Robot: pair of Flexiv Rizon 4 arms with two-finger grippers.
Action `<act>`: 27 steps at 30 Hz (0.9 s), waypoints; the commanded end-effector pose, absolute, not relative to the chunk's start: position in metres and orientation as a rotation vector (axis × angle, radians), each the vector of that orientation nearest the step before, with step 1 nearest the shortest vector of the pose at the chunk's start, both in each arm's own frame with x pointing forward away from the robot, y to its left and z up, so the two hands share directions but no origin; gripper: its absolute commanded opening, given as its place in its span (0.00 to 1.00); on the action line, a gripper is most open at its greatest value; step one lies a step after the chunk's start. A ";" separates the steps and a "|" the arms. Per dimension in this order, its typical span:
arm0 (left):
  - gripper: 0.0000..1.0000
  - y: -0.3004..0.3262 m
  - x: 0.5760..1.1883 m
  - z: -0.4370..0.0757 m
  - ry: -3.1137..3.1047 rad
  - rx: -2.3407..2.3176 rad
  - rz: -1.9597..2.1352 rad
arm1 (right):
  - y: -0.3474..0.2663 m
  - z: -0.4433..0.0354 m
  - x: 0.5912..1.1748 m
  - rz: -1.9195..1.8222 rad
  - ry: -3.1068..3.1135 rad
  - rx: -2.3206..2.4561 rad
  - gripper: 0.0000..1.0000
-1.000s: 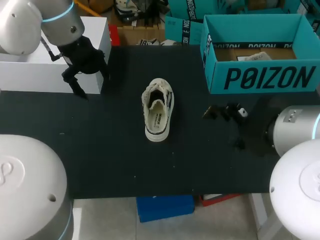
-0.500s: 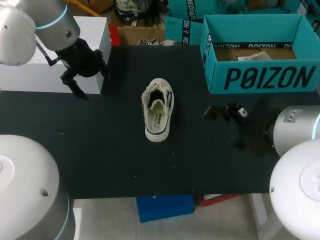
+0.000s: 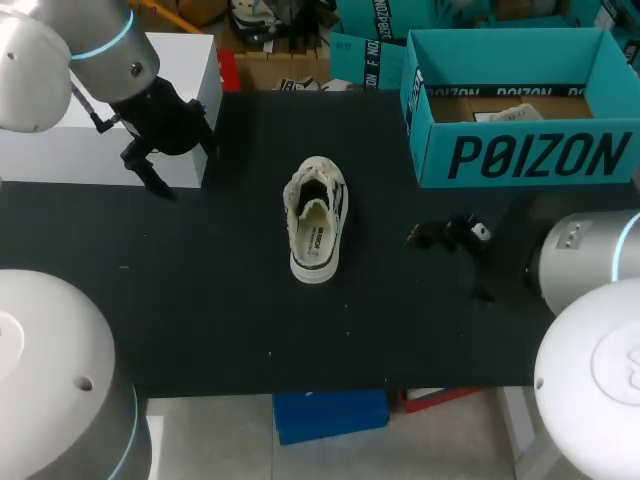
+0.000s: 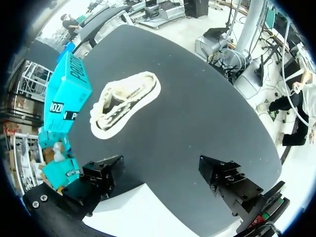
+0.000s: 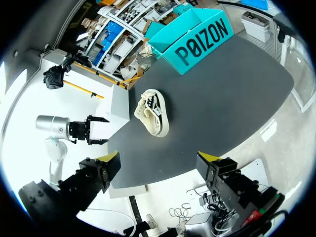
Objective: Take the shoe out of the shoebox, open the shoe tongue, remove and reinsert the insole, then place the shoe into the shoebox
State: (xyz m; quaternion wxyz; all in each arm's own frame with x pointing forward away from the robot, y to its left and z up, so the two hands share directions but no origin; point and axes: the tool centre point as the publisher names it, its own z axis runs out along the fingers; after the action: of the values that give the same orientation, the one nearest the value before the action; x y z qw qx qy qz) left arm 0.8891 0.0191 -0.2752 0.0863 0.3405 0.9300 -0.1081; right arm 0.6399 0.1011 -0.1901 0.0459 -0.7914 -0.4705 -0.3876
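A cream low-top shoe (image 3: 316,220) with dark side stripes lies alone on the black table (image 3: 220,300), its opening facing up. The teal shoebox (image 3: 520,155) stands open at the back right, apart from the shoe. My left gripper (image 3: 178,162) hangs open by the white box's front corner, well left of the shoe. My right gripper (image 3: 452,255) is open over the table, right of the shoe and in front of the shoebox. In the left wrist view the shoe (image 4: 123,106) lies far ahead of the empty gripper (image 4: 160,170). The right wrist view's gripper (image 5: 158,170) is also empty, with the shoe (image 5: 154,117) ahead.
A white box (image 3: 60,140) stands at the back left, next to my left gripper. Crumpled paper (image 3: 510,112) lies inside the shoebox. The shoe has bare table on all sides.
My right gripper has barely moved over the table. My left arm swung a little to the left. The shoe has not moved.
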 end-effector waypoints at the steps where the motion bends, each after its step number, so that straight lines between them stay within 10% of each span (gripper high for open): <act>1: 1.00 0.020 0.888 -0.276 2.768 1.015 -0.319 | 0.092 -0.170 0.642 -1.077 -1.633 -2.338 1.00; 27: 1.00 0.020 0.888 -0.276 2.768 1.015 -0.319 | 0.129 -0.208 0.740 -0.331 -2.308 -1.632 1.00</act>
State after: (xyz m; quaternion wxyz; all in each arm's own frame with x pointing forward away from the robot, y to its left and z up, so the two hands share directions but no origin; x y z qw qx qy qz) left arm 0.8891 0.0191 -0.2754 0.0866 0.3405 0.9300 -0.1084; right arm 0.7243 0.1248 -0.1979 -0.0666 -0.5992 -0.7171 -0.3497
